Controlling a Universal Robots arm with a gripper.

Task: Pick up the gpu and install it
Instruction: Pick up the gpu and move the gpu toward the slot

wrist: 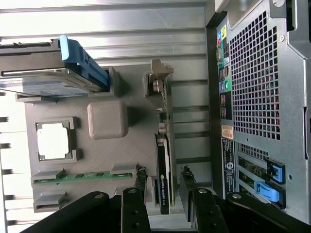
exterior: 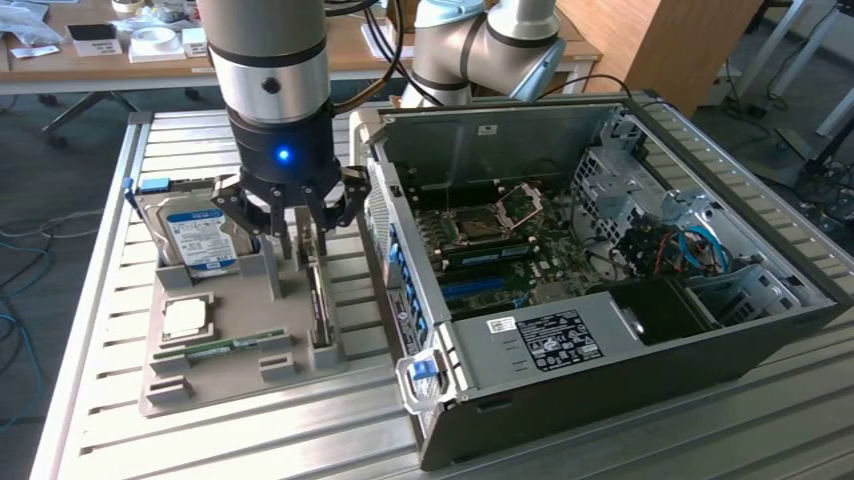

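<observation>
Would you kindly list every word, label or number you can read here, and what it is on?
No text reads with certainty.
Blue-white label on the hard drive: too small.
Sticker on the gpu: blurred.
Black and white labels inside the computer case: too small.

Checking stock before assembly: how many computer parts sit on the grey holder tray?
4: hard drive standing at the tray's far end, CPU flat in the middle, memory stick along the near edge, gpu on edge nearest the case.

Ribbed metal tabletop, cluttered wooden desk behind, grey floor with loose cables.
</observation>
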